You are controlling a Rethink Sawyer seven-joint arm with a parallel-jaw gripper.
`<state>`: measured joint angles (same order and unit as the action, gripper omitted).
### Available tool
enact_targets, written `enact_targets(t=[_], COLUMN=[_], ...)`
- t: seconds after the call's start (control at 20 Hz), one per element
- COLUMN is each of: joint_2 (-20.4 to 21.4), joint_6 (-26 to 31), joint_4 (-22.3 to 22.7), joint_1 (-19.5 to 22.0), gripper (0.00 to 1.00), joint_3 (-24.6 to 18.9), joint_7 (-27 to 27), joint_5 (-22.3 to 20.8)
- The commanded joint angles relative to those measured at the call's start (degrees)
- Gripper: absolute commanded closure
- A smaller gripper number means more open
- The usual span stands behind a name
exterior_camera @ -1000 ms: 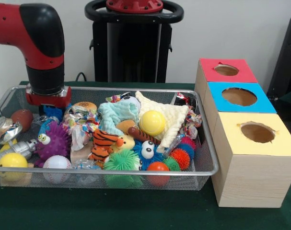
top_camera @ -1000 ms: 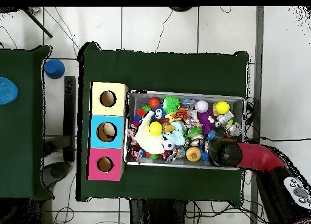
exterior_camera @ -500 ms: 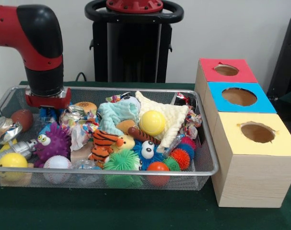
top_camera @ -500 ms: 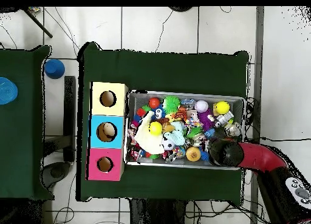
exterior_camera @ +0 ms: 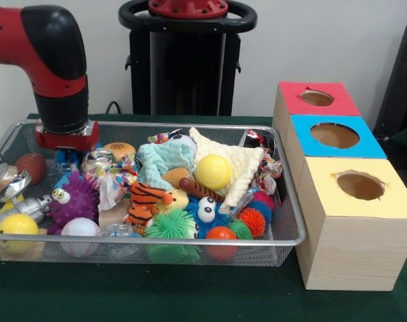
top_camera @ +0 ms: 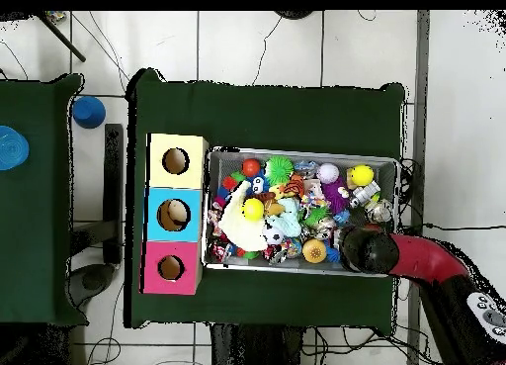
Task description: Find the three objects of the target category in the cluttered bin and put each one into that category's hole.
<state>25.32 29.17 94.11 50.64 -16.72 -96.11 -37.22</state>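
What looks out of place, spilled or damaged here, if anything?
Nothing has spilled: the toys all lie inside the wire bin, and the green table around it holds only the three boxes. One small oddity: the hole in the yellow box has a ragged, roughly cut edge, while the blue box has a cleaner hole. The end effector is low among the toys.

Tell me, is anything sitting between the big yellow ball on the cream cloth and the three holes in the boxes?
Part of the cream cloth, some other toys and the bin's wire wall are between the big yellow ball and the boxes. The holes face upward and nothing covers them.
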Motion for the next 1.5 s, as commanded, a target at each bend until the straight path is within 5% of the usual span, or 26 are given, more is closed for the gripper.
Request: enact_targets(t=[0.05, 0.75, 1.25, 1.35, 1.4, 1.5], joint_2=[1.43, 11.15, 8.15, 8.12, 8.11, 7.90], joint_6=[1.25, 8.17, 10.35, 7.32, 5.80, 5.80], joint_4=[5.71, 12.89, 8.99, 10.03, 10.55, 10.23], joint_1=[-0.02, 1.44, -0.88, -1.26, -1.46, -1.55], gripper=[1.00, 1.00, 1.00, 1.00, 0.00, 0.00], joint_3=[-6.35, -7.48, -4.50, -3.91, -3.61, -3.70], joint_7=[6.94, 5.96, 5.44, 5.56, 5.62, 5.69], joint_5=[-0.82, 5.43, 3.44, 0.72, -0.65, -0.77])
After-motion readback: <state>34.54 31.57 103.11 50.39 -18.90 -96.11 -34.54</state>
